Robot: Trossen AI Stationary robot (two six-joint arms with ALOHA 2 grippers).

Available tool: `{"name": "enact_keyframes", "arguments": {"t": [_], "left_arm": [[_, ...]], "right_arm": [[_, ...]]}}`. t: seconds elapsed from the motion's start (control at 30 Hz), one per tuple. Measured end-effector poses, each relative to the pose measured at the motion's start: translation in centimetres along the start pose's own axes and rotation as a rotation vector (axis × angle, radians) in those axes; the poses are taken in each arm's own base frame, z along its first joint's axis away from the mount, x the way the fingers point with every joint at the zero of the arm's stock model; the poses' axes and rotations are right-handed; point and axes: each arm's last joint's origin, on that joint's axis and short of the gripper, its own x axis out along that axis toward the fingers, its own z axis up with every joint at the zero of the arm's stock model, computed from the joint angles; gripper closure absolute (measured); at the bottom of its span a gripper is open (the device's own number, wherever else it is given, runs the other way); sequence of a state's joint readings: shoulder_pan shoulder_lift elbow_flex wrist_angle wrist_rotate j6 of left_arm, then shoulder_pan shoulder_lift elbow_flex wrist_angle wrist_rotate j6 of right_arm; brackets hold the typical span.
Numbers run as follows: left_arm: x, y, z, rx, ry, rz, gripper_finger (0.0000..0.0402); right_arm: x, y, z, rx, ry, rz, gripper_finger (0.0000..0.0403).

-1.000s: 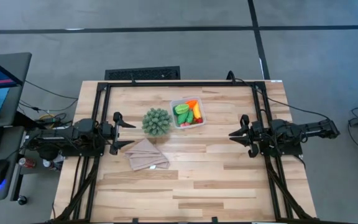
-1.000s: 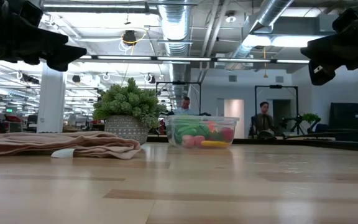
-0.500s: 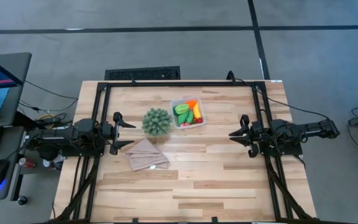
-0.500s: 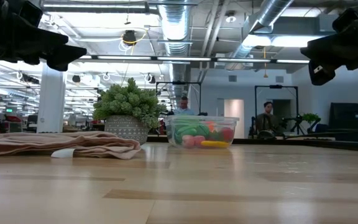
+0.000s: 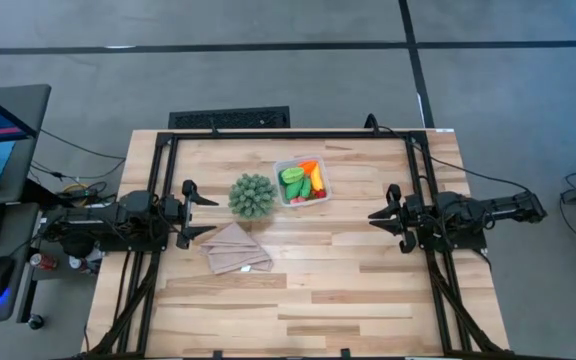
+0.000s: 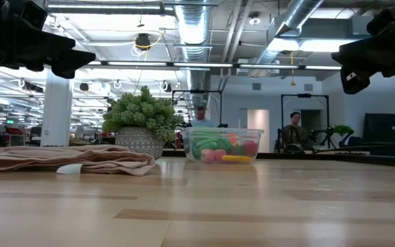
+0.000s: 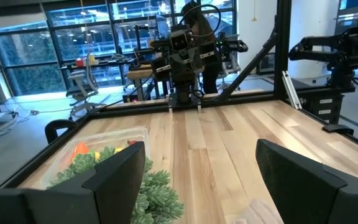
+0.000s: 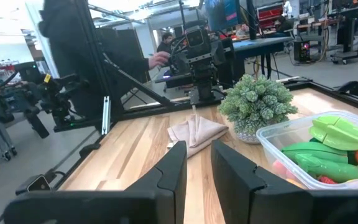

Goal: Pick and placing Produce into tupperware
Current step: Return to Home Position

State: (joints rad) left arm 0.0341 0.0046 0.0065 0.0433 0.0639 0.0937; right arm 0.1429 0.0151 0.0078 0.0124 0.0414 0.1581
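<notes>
The clear tupperware stands on the table at the far middle, with the produce inside it: green pods, a green pepper, an orange carrot, a yellow banana and red strawberries. My left gripper hovers open at the table's left edge, above the table and left of the tupperware. My right gripper hovers slightly open at the right edge. In the right wrist view the tupperware sits ahead and to one side of the slightly open fingers.
A spiky green ball plant in a patterned pot stands just left of the tupperware. A tan folded cloth lies nearer the front, beside my left gripper. A black frame borders the table. People sit in the room beyond.
</notes>
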Motion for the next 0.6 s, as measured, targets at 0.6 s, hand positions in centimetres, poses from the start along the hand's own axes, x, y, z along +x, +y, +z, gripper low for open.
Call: {"name": "enact_keyframes", "arguments": {"t": [0.6], "left_arm": [[0.00, 0.00, -0.01, -0.005, 0.000, 0.000, 0.0102]], "right_arm": [[0.00, 0.00, 0.00, 0.000, 0.000, 0.000, 0.0335]]}}
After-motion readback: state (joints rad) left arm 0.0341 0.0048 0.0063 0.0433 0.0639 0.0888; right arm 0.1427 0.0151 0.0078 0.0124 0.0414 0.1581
